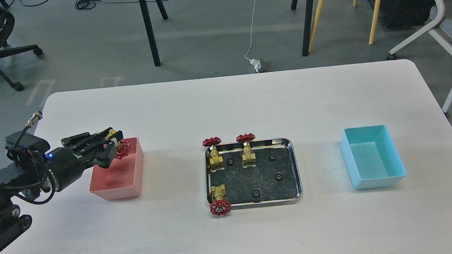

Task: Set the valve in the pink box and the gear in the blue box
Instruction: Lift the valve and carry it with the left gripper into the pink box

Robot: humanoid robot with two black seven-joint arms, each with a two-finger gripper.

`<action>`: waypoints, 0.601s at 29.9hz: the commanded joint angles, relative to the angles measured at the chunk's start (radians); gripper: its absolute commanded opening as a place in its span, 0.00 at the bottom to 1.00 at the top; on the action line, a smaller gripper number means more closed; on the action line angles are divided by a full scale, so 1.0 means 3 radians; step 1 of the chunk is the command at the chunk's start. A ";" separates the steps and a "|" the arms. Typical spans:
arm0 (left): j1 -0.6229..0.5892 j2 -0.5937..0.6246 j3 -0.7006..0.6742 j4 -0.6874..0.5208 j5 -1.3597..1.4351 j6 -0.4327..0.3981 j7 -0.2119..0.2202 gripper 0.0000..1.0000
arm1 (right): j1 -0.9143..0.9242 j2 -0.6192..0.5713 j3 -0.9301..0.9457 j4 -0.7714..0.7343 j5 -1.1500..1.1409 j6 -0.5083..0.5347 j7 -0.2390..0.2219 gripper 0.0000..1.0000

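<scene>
My left gripper (112, 144) is shut on a brass valve (119, 145) with a red handwheel and holds it over the pink box (123, 187) at the table's left. Three more valves stay at the steel tray (293, 166): two lying over its back edge (213, 151) (247, 147) and one lying over its front left corner (219, 201). Several tiny black gears (278, 176) lie in the tray. The blue box (374, 160) stands at the right and looks empty. My right gripper is out of view.
The white table (223, 101) carries only the two boxes and the tray. Beyond its far edge are chair legs, tripod legs and a floor cable.
</scene>
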 commanded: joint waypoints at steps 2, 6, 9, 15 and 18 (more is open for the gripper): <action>0.0135 -0.0053 0.0003 0.0221 -0.0044 0.0096 -0.0023 0.20 | 0.0016 0.0004 0.0000 -0.0005 -0.0017 0.0000 0.0000 0.99; 0.0197 -0.0216 0.0014 0.0236 -0.0070 0.0112 -0.0018 0.21 | 0.0016 0.0029 -0.0005 -0.0051 -0.0022 0.0005 0.0000 0.99; 0.0202 -0.0293 0.0003 0.0236 -0.0085 0.0102 -0.0008 0.22 | 0.0021 0.0111 -0.0005 -0.0179 -0.0063 0.0011 0.0000 0.99; 0.0197 -0.0329 -0.0012 0.0262 -0.0111 0.0081 -0.0002 0.34 | 0.0021 0.0152 -0.0005 -0.0210 -0.0109 0.0016 0.0000 0.99; 0.0197 -0.0329 -0.0007 0.0267 -0.0223 0.0081 -0.0002 0.45 | 0.0021 0.0172 -0.0005 -0.0215 -0.0114 0.0016 0.0000 0.99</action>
